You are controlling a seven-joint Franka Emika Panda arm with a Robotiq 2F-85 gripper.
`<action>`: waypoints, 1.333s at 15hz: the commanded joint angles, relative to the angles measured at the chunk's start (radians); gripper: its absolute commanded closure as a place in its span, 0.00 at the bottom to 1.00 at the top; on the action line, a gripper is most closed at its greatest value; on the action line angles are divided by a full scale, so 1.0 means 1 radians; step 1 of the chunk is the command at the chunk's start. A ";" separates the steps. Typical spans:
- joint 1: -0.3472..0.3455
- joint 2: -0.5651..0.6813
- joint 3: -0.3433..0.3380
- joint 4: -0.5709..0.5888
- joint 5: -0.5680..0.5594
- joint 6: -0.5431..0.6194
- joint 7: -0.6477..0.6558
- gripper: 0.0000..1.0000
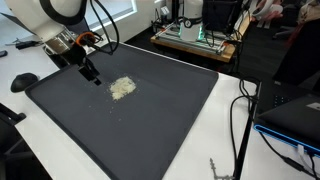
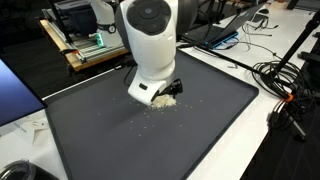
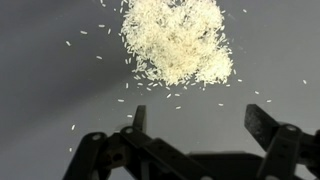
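Observation:
A small heap of pale rice grains (image 3: 178, 40) lies on the dark grey mat (image 1: 150, 120); I also see the heap (image 1: 122, 88) in an exterior view, and partly behind the arm in the heap (image 2: 165, 100) of an exterior view. My gripper (image 3: 195, 118) hovers just beside the heap, open, with nothing between its fingers (image 3: 262, 122). In an exterior view the gripper (image 1: 93, 76) points down at the mat to the left of the rice. Loose grains are scattered around the heap's edge.
The mat lies on a white table (image 1: 265, 160). Black cables (image 1: 240, 120) run along the table beside the mat, and a tangle of cables (image 2: 285, 85) lies at its side. A wooden crate with electronics (image 1: 195, 40) stands behind. A dark round object (image 1: 24, 81) sits off the mat.

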 commanded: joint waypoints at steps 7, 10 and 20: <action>-0.117 -0.228 0.062 -0.476 0.259 0.407 -0.257 0.00; -0.141 -0.317 0.077 -0.617 0.327 0.514 -0.328 0.00; -0.120 -0.663 0.079 -1.123 0.614 0.754 -0.646 0.00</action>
